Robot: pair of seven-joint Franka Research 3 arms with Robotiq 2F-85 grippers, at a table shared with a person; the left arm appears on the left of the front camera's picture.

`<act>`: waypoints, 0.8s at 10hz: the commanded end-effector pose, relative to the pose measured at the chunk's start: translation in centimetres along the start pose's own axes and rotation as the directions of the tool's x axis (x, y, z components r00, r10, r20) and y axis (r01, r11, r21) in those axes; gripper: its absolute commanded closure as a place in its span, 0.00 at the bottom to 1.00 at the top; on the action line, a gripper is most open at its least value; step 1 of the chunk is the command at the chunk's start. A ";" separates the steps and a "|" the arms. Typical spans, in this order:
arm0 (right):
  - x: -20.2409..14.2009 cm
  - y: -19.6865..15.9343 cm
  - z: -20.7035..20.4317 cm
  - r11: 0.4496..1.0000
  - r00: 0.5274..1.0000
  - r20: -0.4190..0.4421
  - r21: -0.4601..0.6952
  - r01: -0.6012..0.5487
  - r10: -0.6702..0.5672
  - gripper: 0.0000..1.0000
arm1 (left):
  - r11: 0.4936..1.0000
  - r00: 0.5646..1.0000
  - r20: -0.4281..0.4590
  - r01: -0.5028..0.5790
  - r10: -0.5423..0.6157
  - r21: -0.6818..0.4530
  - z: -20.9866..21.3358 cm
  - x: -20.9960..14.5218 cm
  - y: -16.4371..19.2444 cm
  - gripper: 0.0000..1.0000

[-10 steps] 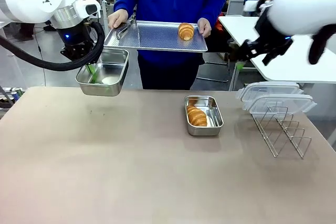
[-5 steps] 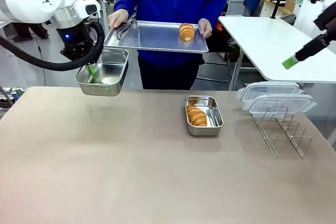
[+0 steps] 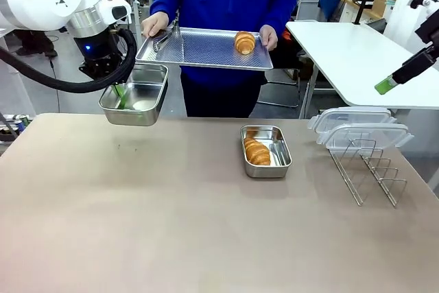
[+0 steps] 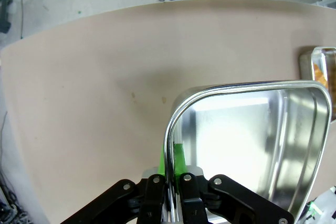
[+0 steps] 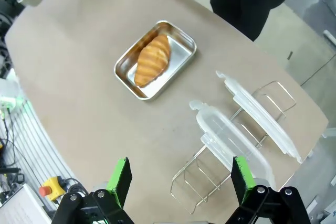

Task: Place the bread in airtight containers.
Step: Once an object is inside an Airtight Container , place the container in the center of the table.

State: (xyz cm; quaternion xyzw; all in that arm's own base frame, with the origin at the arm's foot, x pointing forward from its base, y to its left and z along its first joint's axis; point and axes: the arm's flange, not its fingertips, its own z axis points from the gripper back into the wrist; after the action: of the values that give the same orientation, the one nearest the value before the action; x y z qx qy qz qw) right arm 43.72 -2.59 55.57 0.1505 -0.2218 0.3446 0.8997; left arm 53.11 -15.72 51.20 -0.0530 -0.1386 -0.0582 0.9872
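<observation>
Upper left of the front view: left gripper [image 3: 119,96] hangs above the table [image 3: 171,231], jaws closed narrow on the left rim of an empty tin [image 3: 140,94], which it holds off the surface, roughly level. A green pad shows inside the tin wall. In the left wrist view the rim runs straight between the two fingers; tin interior bright and bare, tan tabletop below it.

Top centre, far side of the table: a person in a blue top holds a perforated metal tray [image 3: 206,49] with both hands, one hand [image 3: 156,24] at its left end, the other hand [image 3: 267,35] at its right end. One croissant [image 3: 243,42] lies on the right part of the tray. Metal tongs [image 3: 163,38] lie at its left part, by the hand there. The tray's left edge is just above and behind the held tin; whether they touch I cannot tell.

Centre of the table: second tin [image 3: 282,152] stands open with the other croissant [image 3: 256,151] lying in its left half, lengthwise.

Right of the frame: wire rack [image 3: 367,169] on the table, two clear lids [image 3: 357,125] resting against its far end, one overlapping the other.

Right wrist view: right gripper [image 5: 181,162] is high over the table, jaws spread wide, nothing between them. Below it sit the filled tin, upper centre, and the rack with lids, lower right. In the front view one of its green-tipped fingers [image 3: 385,86] shows at the right edge, well above the lids.
</observation>
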 end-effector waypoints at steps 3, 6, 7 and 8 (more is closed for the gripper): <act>0.1 -0.1 -0.1 1.000 1.000 0.027 0.004 0.006 -0.006 0.00 | 1.000 1.000 0.010 0.004 -0.004 0.001 0.5 0.1 0.2 1.00; 0.1 -0.1 -0.1 1.000 1.000 0.027 0.004 0.006 -0.006 0.00 | 1.000 1.000 0.010 0.004 -0.004 0.001 0.5 0.1 0.2 1.00; 0.1 -0.1 -0.1 1.000 1.000 0.027 0.004 0.006 -0.006 0.00 | 1.000 1.000 0.010 0.004 -0.004 0.001 0.5 0.1 0.2 1.00; 0.1 -0.1 -0.1 1.000 1.000 0.027 0.004 0.006 -0.006 0.00 | 1.000 1.000 0.010 0.004 -0.004 0.001 0.5 0.1 0.2 1.00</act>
State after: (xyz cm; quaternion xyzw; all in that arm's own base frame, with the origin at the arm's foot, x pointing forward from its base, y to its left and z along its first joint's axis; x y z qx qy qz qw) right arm 43.70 -2.60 55.65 0.1503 -0.2231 0.3411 0.9007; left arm 53.11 -15.72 51.20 -0.0530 -0.1386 -0.0582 0.9872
